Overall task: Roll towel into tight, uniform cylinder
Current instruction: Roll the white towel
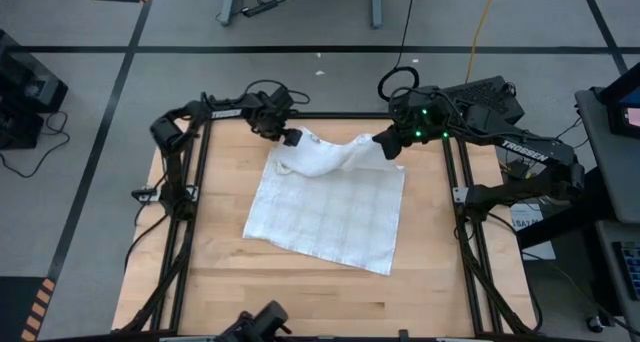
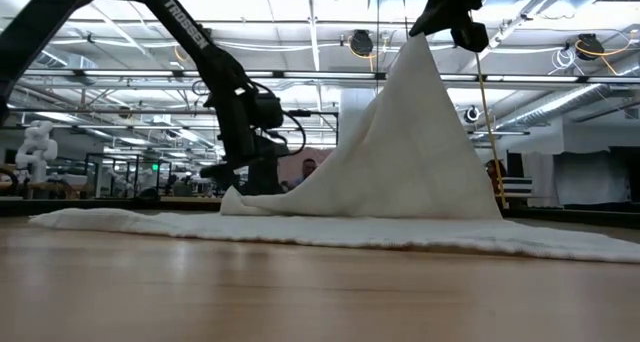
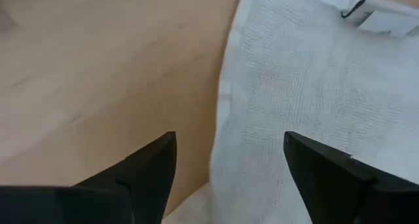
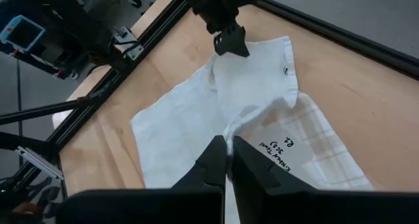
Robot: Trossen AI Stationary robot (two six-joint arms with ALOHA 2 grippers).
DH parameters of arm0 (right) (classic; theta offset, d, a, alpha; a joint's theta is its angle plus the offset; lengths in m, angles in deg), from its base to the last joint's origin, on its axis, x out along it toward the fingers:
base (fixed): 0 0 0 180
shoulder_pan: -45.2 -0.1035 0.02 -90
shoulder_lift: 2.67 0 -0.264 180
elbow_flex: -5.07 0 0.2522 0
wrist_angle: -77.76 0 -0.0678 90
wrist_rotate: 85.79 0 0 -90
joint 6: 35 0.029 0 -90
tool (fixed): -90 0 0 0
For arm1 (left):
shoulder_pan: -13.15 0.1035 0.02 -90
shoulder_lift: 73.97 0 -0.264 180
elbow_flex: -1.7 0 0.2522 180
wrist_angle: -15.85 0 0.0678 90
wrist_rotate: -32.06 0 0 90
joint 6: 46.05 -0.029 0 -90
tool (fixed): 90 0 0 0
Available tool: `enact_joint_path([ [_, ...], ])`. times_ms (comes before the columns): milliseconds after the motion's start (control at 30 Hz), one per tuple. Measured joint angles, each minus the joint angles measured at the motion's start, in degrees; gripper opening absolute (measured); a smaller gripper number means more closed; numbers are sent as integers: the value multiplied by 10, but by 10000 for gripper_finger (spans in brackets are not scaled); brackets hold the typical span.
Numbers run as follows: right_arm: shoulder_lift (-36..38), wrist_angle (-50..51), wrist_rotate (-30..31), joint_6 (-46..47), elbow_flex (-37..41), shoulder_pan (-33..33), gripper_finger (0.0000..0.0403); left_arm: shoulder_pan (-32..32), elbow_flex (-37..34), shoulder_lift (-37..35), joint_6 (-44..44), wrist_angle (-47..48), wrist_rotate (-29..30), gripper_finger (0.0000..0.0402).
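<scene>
Near edge of the towel (image 1: 325, 217) lies flat on the counter (image 1: 300, 302). Further back, the left end effector (image 3: 226, 162) hangs wide, empty, over its corner; the right end effector (image 4: 228, 160) pinches the far corner, lifted. Soft, limp, light cloth: grip hems and corners.

Right gripper (image 2: 452, 20) in low view: cut by the top edge, fingertips lost behind the towel (image 2: 420, 142) peak it pinches.

Left gripper (image 1: 291, 137) in high view: too small to read the finger gap; fingers (image 3: 147, 165) cut by the bottom edge in the left wrist view.

Towel's far edge: bunched, and what lies under the folds is hidden.

Handwriting (image 4: 280, 152) on the towel, right wrist view: partly legible only. Small tag (image 3: 357, 11) is blurred.

Table's (image 1: 300, 302) near edge: cut off in high view.
</scene>
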Motion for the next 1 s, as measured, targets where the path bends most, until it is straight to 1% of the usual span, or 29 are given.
enact_joint_path([
  [167, 0, 3, 0, -9, 0, 0, 4, -8, 0, 4, -17, -34, 8, 237],
  [267, 0, 4, 0, -10, 0, 0, 4, -10, 0, 7, -18, -47, 3, 194],
  [367, 0, 4, 0, -10, 0, 0, 4, -10, 0, 6, -18, -52, -2, 131],
  [500, 0, 4, 0, -9, 0, 0, 4, -10, 0, 6, -28, -52, -2, 27],
  [533, 0, 4, 0, -9, 0, 0, 4, -10, 0, 6, -29, -51, -2, 14],
  [667, 0, 4, 0, -8, 0, 0, 4, -6, 0, 4, -30, -46, -12, 8],
  [767, 0, 4, 2, -7, 0, 0, 4, -4, 0, -17, -30, -40, -46, 4],
  [833, 0, 4, 5, 1, 0, 0, 4, -6, 0, -44, -31, -41, -68, 3],
  [900, 0, 4, 20, 16, 0, 2, 4, -13, 0, -79, -31, -44, -82, 3],
  [1000, 0, 4, 54, 39, 0, 4, 4, -34, 0, -142, -34, -49, -82, 2],
])
